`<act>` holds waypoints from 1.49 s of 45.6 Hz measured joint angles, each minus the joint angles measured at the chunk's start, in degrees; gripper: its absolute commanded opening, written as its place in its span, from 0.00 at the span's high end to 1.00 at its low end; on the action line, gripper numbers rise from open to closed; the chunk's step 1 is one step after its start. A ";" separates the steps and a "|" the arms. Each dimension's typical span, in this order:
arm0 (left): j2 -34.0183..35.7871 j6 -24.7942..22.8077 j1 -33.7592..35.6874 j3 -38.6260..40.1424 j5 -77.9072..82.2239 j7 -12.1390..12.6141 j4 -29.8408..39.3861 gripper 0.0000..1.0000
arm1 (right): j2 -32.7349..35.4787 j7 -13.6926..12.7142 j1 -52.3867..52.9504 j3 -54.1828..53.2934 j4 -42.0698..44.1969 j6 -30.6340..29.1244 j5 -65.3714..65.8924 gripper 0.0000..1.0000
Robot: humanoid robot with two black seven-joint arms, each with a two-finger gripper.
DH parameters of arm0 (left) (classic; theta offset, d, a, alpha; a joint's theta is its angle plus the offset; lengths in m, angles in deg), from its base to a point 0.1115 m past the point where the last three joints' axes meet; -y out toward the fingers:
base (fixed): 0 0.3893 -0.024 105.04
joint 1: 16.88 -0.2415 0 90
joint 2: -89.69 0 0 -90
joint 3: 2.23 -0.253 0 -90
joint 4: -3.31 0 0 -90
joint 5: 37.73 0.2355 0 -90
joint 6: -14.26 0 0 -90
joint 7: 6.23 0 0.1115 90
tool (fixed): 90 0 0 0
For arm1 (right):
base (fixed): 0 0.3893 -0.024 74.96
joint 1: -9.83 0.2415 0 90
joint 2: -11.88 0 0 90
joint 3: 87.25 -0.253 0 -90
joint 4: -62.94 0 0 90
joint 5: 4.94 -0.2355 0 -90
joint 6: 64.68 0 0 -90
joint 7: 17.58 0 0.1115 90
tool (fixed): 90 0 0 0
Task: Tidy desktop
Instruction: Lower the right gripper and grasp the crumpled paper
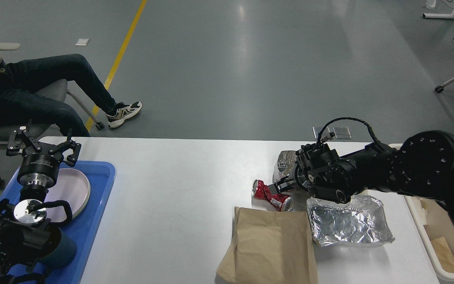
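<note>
room: grey glossy floor (250, 71) with a yellow line (126, 43); seated person (34, 90) in jeans and sneakers at far left on a chair.
desktop (172, 189): wide white tabletop with rounded corners, fills the lower view from left to right.
blue tray (97, 205): on the left end of the desktop, holds a pale round plate (73, 185).
left gripper (43, 148): above the tray's far edge, fingers spread wide, holding nothing.
right gripper (280, 189): low over the desktop right of centre, fingertips at the crushed red can (270, 196); can't tell if it is pinching it, fingers partly hidden by the wrist.
crushed red can: lies on its side, just beyond the paper bag's far edge.
brown paper bag (270, 248): flat on the desktop, near edge, centre-right.
foil bag (347, 223): crumpled, silver, just right of the paper bag.
second foil piece (286, 159): behind the right gripper, partly hidden.
cream bin (432, 244): at the right end, brownish contents inside.
</note>
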 measured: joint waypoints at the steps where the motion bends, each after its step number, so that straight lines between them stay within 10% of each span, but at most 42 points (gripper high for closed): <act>1: 0.00 0.00 0.00 0.00 0.00 0.00 0.00 0.04 | -0.05 0.01 -0.11 0.00 0.00 0.10 0.07 0.03; 22: 0.00 0.00 0.00 0.00 0.00 0.00 0.00 0.04 | -0.17 -0.01 -1.57 0.00 1.95 0.48 0.17 0.04; 68: 0.00 0.00 0.00 0.00 0.00 0.00 0.05 0.04 | -0.31 -0.01 -5.12 0.03 5.52 3.18 0.17 0.52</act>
